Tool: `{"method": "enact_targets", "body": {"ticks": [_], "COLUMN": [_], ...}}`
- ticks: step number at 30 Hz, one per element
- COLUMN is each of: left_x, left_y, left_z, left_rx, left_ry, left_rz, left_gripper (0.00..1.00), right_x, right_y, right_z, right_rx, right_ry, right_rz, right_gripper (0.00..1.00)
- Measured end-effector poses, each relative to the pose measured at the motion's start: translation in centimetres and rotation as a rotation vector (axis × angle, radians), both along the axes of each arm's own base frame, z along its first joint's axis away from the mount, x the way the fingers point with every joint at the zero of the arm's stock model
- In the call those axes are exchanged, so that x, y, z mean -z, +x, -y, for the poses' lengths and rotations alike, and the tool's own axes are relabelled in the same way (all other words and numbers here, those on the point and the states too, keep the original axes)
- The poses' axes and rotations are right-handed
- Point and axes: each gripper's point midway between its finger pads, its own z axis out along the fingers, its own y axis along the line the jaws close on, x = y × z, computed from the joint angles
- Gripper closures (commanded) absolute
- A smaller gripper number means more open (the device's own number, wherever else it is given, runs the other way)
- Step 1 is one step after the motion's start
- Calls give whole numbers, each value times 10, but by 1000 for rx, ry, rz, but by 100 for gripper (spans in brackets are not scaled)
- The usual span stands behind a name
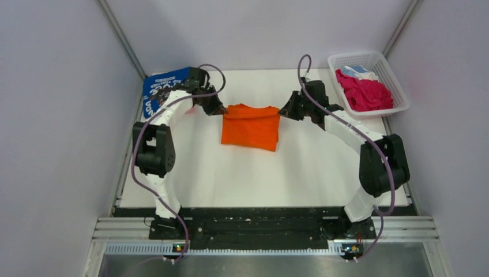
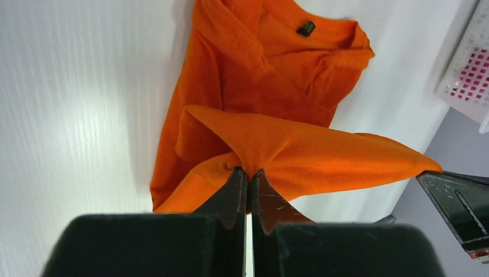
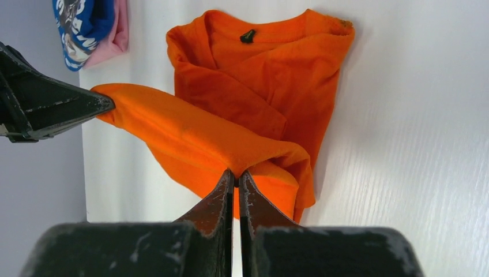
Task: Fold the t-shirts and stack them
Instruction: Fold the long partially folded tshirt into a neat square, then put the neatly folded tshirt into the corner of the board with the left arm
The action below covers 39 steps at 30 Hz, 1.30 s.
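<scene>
The plain bright orange cloth t-shirt [image 1: 251,130] lies folded in the middle of the white bench [image 1: 230,179], and both arms grip it. The left end effector [image 1: 218,109] has its two black fingers pressed together on a pinch of orange cloth at one corner of the shirt's far edge. The right end effector [image 1: 284,111] is closed the same way on the other corner.

Between them that edge hangs clear of the bench as a taut band, running straight across from one end effector to the other. The rest of the shirt lies flat below the band and on its near side, towards the arm bases. It is a little wider than it is deep, and creased. Seen from either wrist, the collar with its small dark label [image 2: 305,27] lies ahead of the fingertips, at the end away from the held edge.

Just behind the left end effector, on its outer side, sits a folded blue t-shirt with white lettering [image 1: 163,86], resting on a pink t-shirt [image 3: 119,32]. From overhead, the left forearm crosses the blue shirt's corner. Well off to the outer side of the right end effector stands a white plastic lattice basket [image 1: 395,82] holding crumpled magenta t-shirts [image 1: 363,95] and a light-blue t-shirt [image 1: 360,70].
</scene>
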Motion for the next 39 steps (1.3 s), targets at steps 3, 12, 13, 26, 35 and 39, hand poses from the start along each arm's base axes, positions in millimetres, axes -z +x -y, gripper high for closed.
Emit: {"method": "enact_targets", "body": {"ticks": [3,12,13,26,35,39], "left_x": [15,35,35,13,3,20], "left_y": [18,82,88,66,71,108], "left_z": [2,12,11,13,69,62], "left_rx": [6,9,9,35,154,110], "left_ry": [-8,-23,-21,-74,-113,-66], "left_rz": [-19,9,21,54,132,166], "left_gripper": [100,7,4,1,1,1], "right_x": [16,53,56,43,27,39], "right_y": [13,71,82,54,31,57], "right_z": [-1,4,4,7,-40,-47], "right_rx": [-3,13,9,-33,-172,-164], "right_ry": [1,1,1,14,75,68], "right_rz": [-28,-26,-19,29,77,73], "right_gripper": [100,33,28,1,1,1]}}
